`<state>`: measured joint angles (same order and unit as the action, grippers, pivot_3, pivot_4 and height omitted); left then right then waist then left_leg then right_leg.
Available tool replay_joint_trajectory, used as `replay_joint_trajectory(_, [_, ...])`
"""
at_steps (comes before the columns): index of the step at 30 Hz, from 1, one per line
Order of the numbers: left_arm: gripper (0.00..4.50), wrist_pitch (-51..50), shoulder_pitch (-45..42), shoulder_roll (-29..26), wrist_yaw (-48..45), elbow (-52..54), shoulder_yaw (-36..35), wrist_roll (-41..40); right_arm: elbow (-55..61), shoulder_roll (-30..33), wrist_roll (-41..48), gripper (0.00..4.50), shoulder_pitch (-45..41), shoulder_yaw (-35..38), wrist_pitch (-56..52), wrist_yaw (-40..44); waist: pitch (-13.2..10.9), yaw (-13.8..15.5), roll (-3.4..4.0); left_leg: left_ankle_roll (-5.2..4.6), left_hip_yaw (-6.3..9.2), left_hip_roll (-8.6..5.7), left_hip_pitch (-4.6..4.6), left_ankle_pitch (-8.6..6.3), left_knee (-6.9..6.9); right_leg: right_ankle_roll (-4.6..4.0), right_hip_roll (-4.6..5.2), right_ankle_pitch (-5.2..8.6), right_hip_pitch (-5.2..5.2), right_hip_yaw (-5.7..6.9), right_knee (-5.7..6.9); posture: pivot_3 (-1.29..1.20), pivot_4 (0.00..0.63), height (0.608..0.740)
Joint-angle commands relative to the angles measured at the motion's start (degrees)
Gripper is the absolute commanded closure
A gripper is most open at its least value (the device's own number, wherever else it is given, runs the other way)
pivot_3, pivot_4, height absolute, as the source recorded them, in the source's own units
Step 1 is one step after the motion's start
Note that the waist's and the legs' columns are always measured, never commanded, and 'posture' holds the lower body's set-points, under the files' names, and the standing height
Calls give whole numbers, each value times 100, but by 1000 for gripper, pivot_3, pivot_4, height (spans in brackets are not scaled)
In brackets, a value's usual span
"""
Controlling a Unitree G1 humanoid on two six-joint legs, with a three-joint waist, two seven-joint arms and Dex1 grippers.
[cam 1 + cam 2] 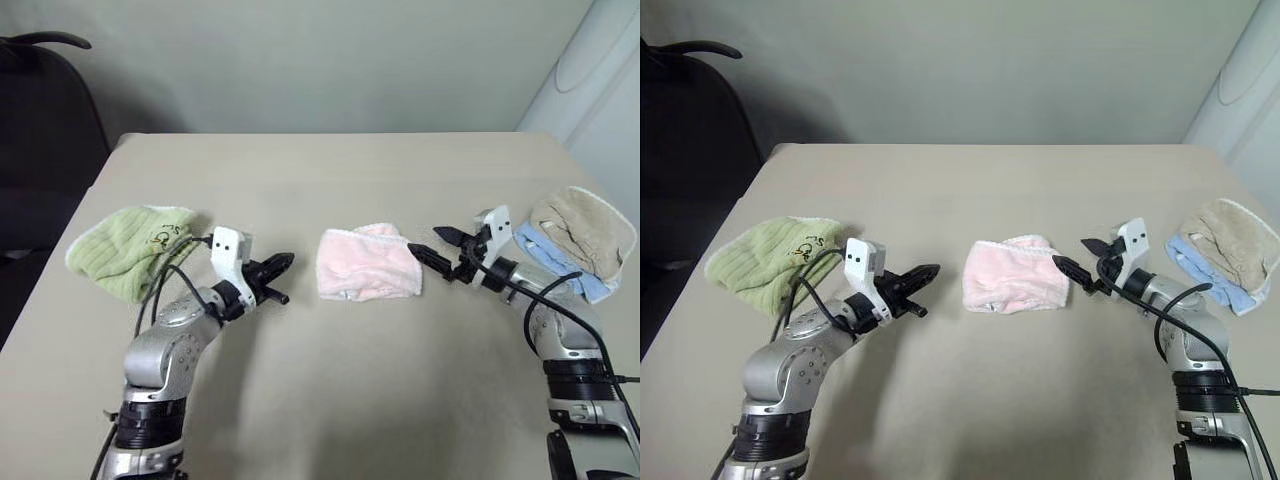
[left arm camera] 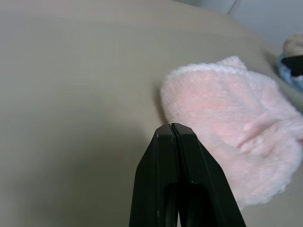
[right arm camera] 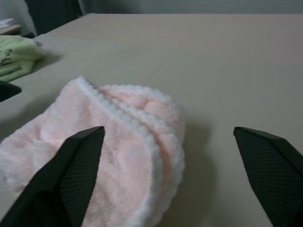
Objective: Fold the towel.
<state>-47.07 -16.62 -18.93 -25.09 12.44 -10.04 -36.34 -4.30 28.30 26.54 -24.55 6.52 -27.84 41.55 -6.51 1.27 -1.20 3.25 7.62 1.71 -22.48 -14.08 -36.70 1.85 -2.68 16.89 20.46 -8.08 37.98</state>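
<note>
The pale pink towel (image 1: 367, 263) lies folded into a small bundle at the table's middle, its white scalloped edge (image 3: 142, 124) on top. Left of it, a short gap away, my left gripper (image 1: 283, 265) is shut and empty, pointing toward the towel (image 2: 236, 132). On the towel's right side my right gripper (image 1: 436, 245) stands open with nothing between its fingers (image 3: 78, 163), its tips just off the towel's right edge.
A lime-green ribbed cloth (image 1: 128, 247) lies at the table's left edge. A beige towel (image 1: 585, 230) on a light blue cloth (image 1: 560, 265) sits at the right edge. A dark chair (image 1: 40, 150) stands beyond the table's left corner.
</note>
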Motion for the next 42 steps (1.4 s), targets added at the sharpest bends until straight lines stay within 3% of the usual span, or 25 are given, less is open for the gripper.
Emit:
replay_joint_trajectory(1, [3843, -812, -304, 115, 37, -151, -503, -982, 70, 13, -68, 0, -88, 159, 208, -88, -1, 0, -1, 0, 0, 0, 0, 0, 1, 0, 0, 0, 2, 1, 2, 0, 150, 740])
replay_joint_trajectory(5, [2412, -1359, -471, 81, -6, -359, -584, -1447, 147, -42, -57, 0, -40, 239, 241, -213, -1, -6, -1, 3, -2, 1, 0, 2, 2, 0, -1, 0, 4, 0, 4, 0, 150, 740])
replay_joint_trajectory(12, [23, -1832, -827, 220, 146, -960, -281, -1410, 303, -75, -7, 0, 140, 356, 193, -332, -1, 11, -1, 4, 0, 0, 0, 2, -2, 0, 0, 0, 4, 1, 4, 0, 150, 740])
replay_joint_trajectory(20, [23, -1870, -1353, 728, 323, -1818, 5, -1150, 477, -118, 37, 0, 221, 401, 117, -458, -1, 26, -1, 4, -1, -1, 0, 3, -7, 2, 0, 1, 4, -1, 5, 0, 150, 740])
replay_joint_trajectory(26, [23, -1899, -1593, 1014, 270, -1837, 409, -887, 532, -156, 49, 0, 208, 398, 89, -524, -1, 65, -1, 3, 0, -7, 0, 2, -21, 10, 4, 3, -5, -1, 4, 0, 150, 740])
replay_joint_trajectory(36, [23, -1868, -1735, 1023, -52, -1930, 1275, -234, 596, -307, 34, 0, 230, 393, 117, -639, -1, 140, -1, 1, 2, -12, 0, 0, -28, 17, 6, 5, -13, -1, 3, 0, 150, 740])
replay_joint_trajectory(39, [569, -1810, -1725, 1023, -90, -1951, 1375, -50, 627, -349, 28, 0, 237, 407, 121, -696, -1, 163, -1, -1, 2, -15, 0, 0, -31, 21, 9, 4, -16, -1, 2, 0, 150, 740])
replay_joint_trajectory(42, [1561, -1751, -1706, 1071, -120, -1958, 1312, 6, 658, -372, 45, 0, 256, 429, 122, -737, -1, 167, -1, -2, 2, -18, 0, -1, -31, 23, 11, 5, -15, -1, 1, 0, 150, 740])
